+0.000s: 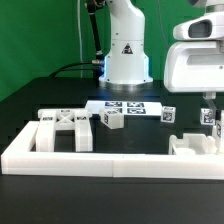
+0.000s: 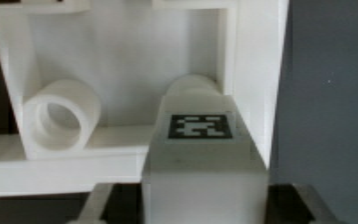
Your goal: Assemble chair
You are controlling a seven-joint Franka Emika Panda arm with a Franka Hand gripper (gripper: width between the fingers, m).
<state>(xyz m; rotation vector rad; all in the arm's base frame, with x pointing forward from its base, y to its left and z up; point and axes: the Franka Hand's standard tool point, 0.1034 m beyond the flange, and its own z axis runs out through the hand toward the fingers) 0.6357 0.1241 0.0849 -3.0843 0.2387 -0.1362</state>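
Finding: the gripper (image 2: 202,204) is clamped on a chair leg (image 2: 199,130). One finger presses each long side, and the leg's tag faces the wrist camera, square and centred.

Location: at the exterior view's right, on the near side of the black table (image 1: 40,100), just inside the long border wall (image 1: 100,158). Immediately beneath the leg lies a white chair panel (image 1: 193,146) with a round socket (image 2: 55,118). Whether leg and panel touch cannot be told.

Other parts: the X-braced frame (image 1: 64,128) lies well apart at the exterior view's left. Two small tagged blocks (image 1: 110,120) (image 1: 168,115) sit near the marker board (image 1: 125,106), farther back.

Assessment: the step in hand appears to be screwing this leg into the panel's socket; the chair is at an early stage, with the other parts loose.

Recommendations:
- Check whether the leg is seated in its socket before turning or lifting it; the panel wall and border wall crowd the leg.
- Confirm that the leg does not pivot between the fingers; a smooth plastic bar can slide in the grip as it is turned.
- Keep the leg's axis in line with its socket, and turn slowly.

Risk: snagging the panel and dragging it off position.
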